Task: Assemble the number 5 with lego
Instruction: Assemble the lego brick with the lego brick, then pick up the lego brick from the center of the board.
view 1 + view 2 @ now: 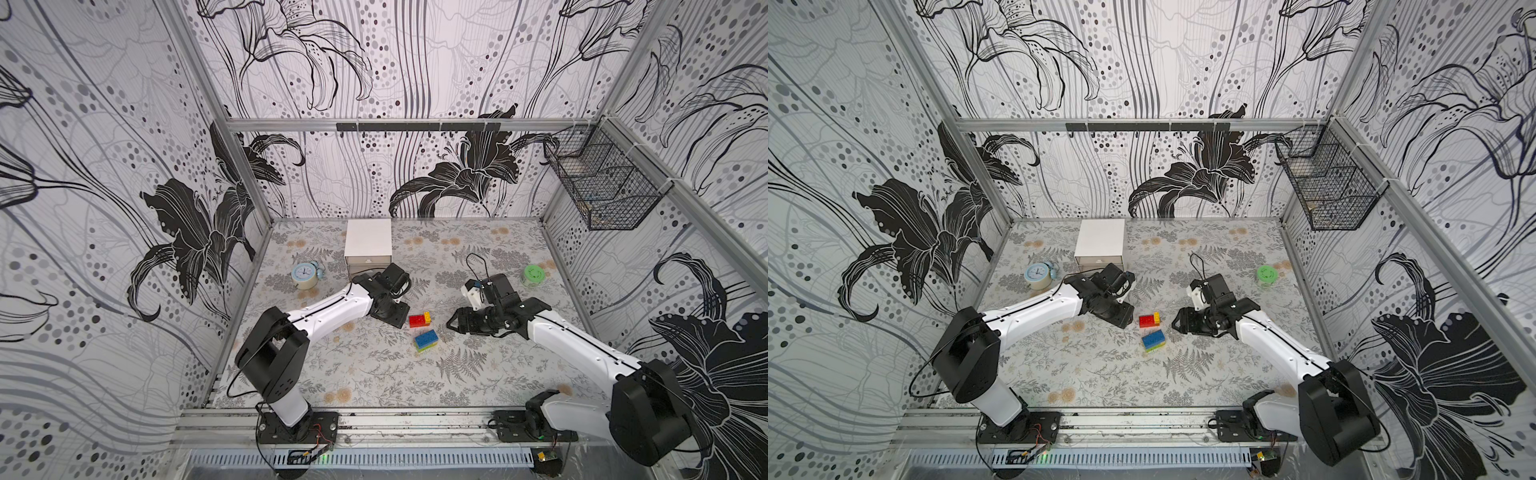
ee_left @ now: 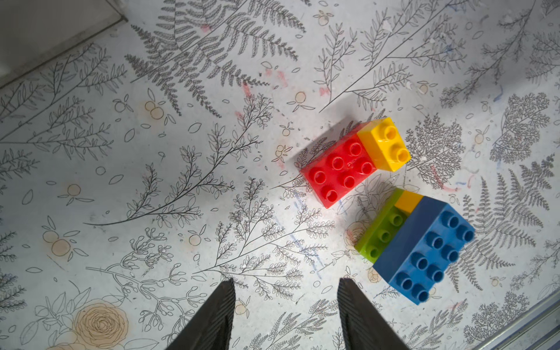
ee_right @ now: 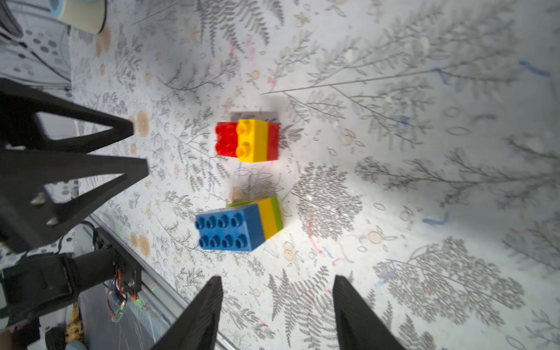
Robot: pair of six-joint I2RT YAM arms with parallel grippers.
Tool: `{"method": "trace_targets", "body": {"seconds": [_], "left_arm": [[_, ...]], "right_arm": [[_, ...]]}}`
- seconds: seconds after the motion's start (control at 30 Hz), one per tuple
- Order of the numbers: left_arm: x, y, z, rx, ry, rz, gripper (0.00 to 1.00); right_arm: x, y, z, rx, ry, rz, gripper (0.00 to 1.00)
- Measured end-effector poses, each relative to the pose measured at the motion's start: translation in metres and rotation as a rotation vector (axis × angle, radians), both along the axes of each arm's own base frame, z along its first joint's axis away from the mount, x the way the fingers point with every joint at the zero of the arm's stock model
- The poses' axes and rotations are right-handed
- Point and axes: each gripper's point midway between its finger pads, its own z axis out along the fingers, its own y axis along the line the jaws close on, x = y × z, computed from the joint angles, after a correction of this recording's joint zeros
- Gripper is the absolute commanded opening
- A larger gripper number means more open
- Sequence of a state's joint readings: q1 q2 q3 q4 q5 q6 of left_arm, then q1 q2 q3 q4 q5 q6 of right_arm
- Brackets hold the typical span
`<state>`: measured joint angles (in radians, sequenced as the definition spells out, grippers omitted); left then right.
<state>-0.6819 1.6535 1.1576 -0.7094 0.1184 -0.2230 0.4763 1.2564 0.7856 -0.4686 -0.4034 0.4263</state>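
Nearest you in both top views, the left arm (image 1: 332, 309) and the right arm (image 1: 582, 345) rise from the front edge of the table (image 1: 374, 374) and lean in toward the middle. There the lego (image 1: 419, 322) lies in two lumps, close but not touching. One is a red brick (image 1: 414, 321) with a small yellow brick (image 1: 427, 318) on one end. The other is a blue brick (image 1: 426, 338) above a green brick (image 1: 422, 348). The left gripper (image 1: 395, 318) hangs just beside the red brick. The right gripper (image 1: 452, 325) is near, on the other side.

In the left wrist view, you see the left gripper's fingers (image 2: 218, 318) standing apart with only table between them. A second yellow brick (image 2: 409, 201) sits between blue and green.

In the right wrist view, the right gripper's fingers (image 3: 200, 315) stand apart too and hold nothing. Both lumps lie ahead of them, and the number 5 is not joined up yet.
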Motion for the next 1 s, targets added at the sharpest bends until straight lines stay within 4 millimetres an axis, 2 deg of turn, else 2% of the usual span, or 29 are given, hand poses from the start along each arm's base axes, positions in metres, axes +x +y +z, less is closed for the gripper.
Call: {"method": "trace_targets", "body": {"seconds": [0.1,0.13,0.23,0.27,0.47,0.6,0.83,0.9,1.0], "left_arm": [[0.0,0.007,-0.005,-0.028,0.008,0.053,0.62],[0.001,0.009,-0.007,-0.038,0.009,0.072,0.66],[0.001,0.017,-0.008,-0.068,0.007,0.125,0.67],[0.002,0.02,-0.008,-0.078,0.007,0.143,0.67],[0.007,0.034,-0.005,-0.126,-0.007,0.226,0.67],[0.01,0.042,-0.003,-0.146,-0.013,0.26,0.67],[0.011,0.058,-0.004,-0.159,-0.009,0.308,0.67],[0.012,0.059,-0.004,-0.161,-0.008,0.314,0.67],[0.013,0.061,-0.004,-0.164,-0.008,0.319,0.67]], "right_arm": [[0.003,0.018,0.016,-0.008,-0.061,0.088,0.69],[0.006,0.024,0.021,-0.009,-0.083,0.112,0.73],[0.01,0.036,0.03,-0.03,-0.133,0.179,0.75],[0.011,0.04,0.031,-0.044,-0.146,0.203,0.99],[0.019,0.067,0.028,-0.181,-0.217,0.381,1.0],[0.008,0.082,0.018,-0.257,-0.248,0.524,0.96],[-0.002,0.094,0.002,-0.334,-0.249,0.735,0.96],[-0.001,0.098,0.0,-0.347,-0.242,0.772,0.96],[0.004,0.104,-0.009,-0.364,-0.223,0.814,0.91]]}}
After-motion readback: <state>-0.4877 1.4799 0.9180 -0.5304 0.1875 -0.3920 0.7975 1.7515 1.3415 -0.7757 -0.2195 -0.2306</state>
